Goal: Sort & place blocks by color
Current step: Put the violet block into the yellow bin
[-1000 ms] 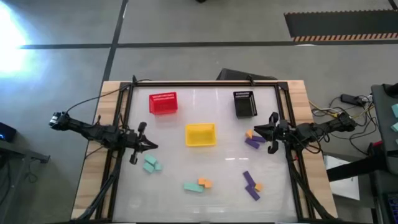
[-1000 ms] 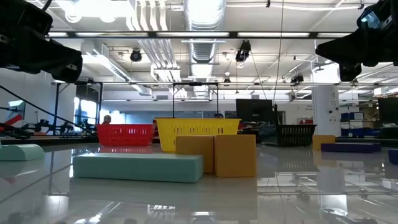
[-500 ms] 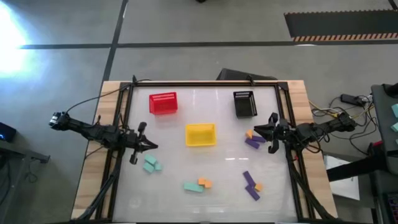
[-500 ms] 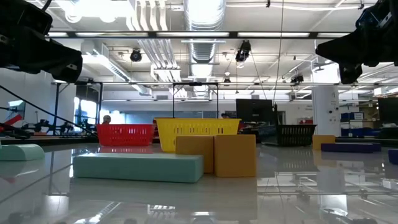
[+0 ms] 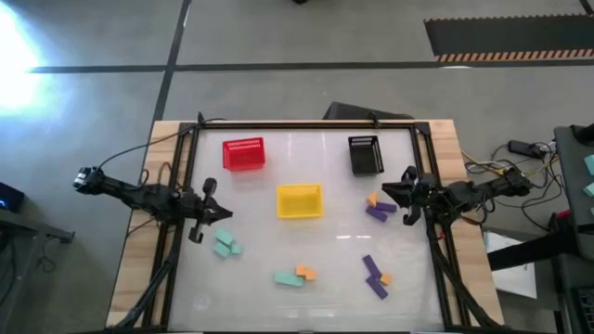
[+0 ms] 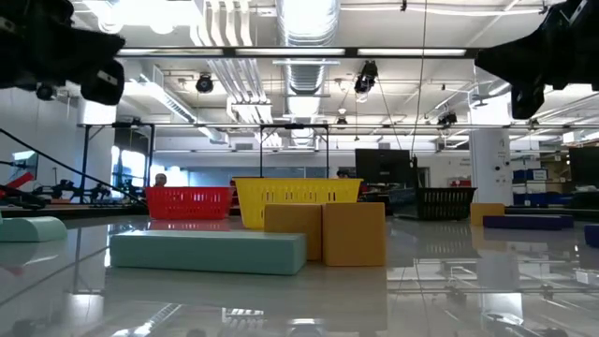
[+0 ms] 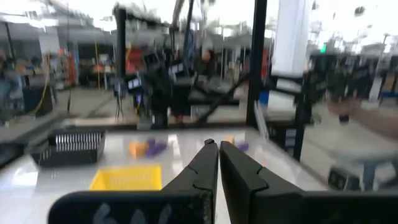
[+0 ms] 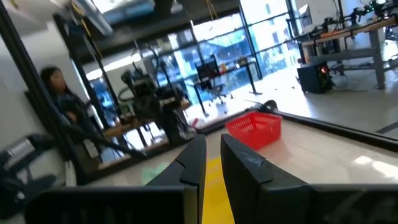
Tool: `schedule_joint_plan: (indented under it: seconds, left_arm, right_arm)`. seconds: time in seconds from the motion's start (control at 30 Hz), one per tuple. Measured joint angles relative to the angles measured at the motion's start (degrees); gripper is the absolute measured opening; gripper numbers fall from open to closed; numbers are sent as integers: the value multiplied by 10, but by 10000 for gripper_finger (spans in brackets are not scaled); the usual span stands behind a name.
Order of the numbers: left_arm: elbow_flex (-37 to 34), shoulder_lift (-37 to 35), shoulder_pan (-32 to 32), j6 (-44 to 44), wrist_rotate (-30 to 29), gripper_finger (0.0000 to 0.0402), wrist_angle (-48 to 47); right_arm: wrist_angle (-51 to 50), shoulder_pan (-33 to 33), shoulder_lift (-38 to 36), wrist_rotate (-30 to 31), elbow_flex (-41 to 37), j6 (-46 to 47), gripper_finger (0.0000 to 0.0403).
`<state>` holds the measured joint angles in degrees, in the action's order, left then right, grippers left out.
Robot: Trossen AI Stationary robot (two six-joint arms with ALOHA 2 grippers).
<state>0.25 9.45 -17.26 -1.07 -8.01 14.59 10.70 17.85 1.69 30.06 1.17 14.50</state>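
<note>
Teal, orange and purple blocks lie loose on the white table. Three teal blocks (image 5: pixel 225 243) lie near my left gripper (image 5: pixel 223 216). A teal bar (image 5: pixel 287 278) touches an orange block (image 5: pixel 304 273) near the front. Purple and orange blocks (image 5: pixel 376 207) lie just in front of my right gripper (image 5: pixel 384 196). More purple bars (image 5: pixel 373 273) lie at the front right. Both grippers are shut, empty and held above the table. In the low view the teal bar (image 6: pixel 208 253) and orange blocks (image 6: pixel 325 233) stand nearest.
A red basket (image 5: pixel 243 154), a black basket (image 5: pixel 365 155) and a yellow basket (image 5: pixel 299 200) stand on the far half of the table. A black frame runs round the table's edges. A person (image 8: pixel 53 93) shows in the room beyond.
My left gripper has risen a little. My right gripper has risen slightly. Both have stayed shut. No block has moved.
</note>
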Motion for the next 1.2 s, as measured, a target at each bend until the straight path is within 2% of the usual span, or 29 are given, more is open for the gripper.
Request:
schedule_joint_plan:
  seconds: [0.17, 0.27, 0.47, 0.57, 0.73, 1.0, 1.2]
  left_arm:
    - [0, 0, 0, 3, 0, 3, 56]
    - [0, 1, 0, 45, -10, 3, 105]
    - [0, 1, 0, 185, -88, 3, 162]
    - [0, 3, 0, 212, -140, 3, 194]
    - [0, 2, 0, 213, -191, 3, 241]
    - [0, 6, 0, 150, -194, 3, 239]
    - [3, 6, 0, 149, -193, 3, 240]
  right_arm:
    - [36, 0, 15, 0, 0, -8, 38]
    - [65, 0, 31, 17, 0, -15, 38]
    - [88, 0, 62, 72, 0, -7, 38]
    - [89, 0, 73, 88, 6, 23, 38]
    - [83, 0, 94, 91, 27, 49, 38]
    - [72, 0, 163, 92, 85, 34, 38]
    - [61, 0, 229, 114, 132, 25, 38]
